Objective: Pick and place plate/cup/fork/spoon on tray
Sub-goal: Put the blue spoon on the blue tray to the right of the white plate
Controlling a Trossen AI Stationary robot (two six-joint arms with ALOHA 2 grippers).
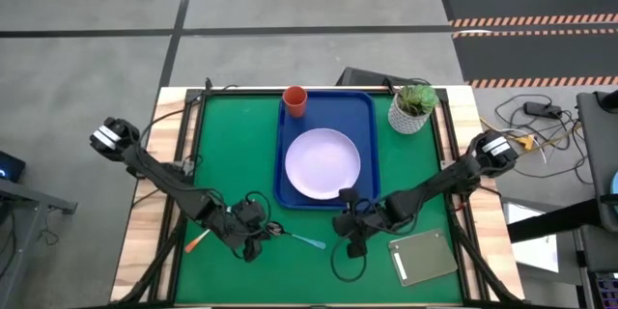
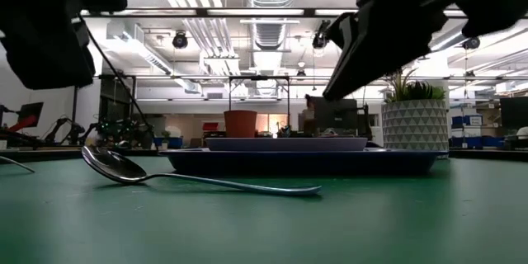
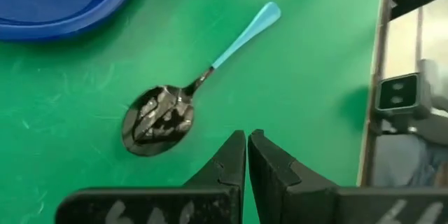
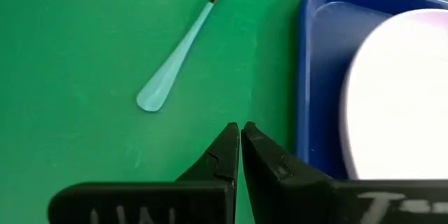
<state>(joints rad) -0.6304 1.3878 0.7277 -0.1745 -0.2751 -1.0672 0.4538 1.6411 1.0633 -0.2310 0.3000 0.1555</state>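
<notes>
The blue tray (image 1: 367, 116) lies at the middle of the green mat. The pale plate (image 1: 323, 163) rests flat on it, and the orange-red cup (image 1: 294, 101) stands upright at its far left corner. The spoon (image 3: 189, 101) lies flat on the mat near the tray's front edge, its blue handle (image 4: 171, 63) pointing toward the table's right. My left gripper (image 3: 247, 136) is shut just short of the spoon's bowl, touching nothing. My right gripper (image 4: 239, 129) is shut beside the handle's end. The fork's orange handle (image 1: 198, 241) shows partly under my left arm.
A white patterned pot with a green plant (image 1: 413, 106) stands at the tray's far right. A grey square slab (image 1: 423, 257) lies near the front right. Bare mat lies left of the tray (image 1: 237, 154).
</notes>
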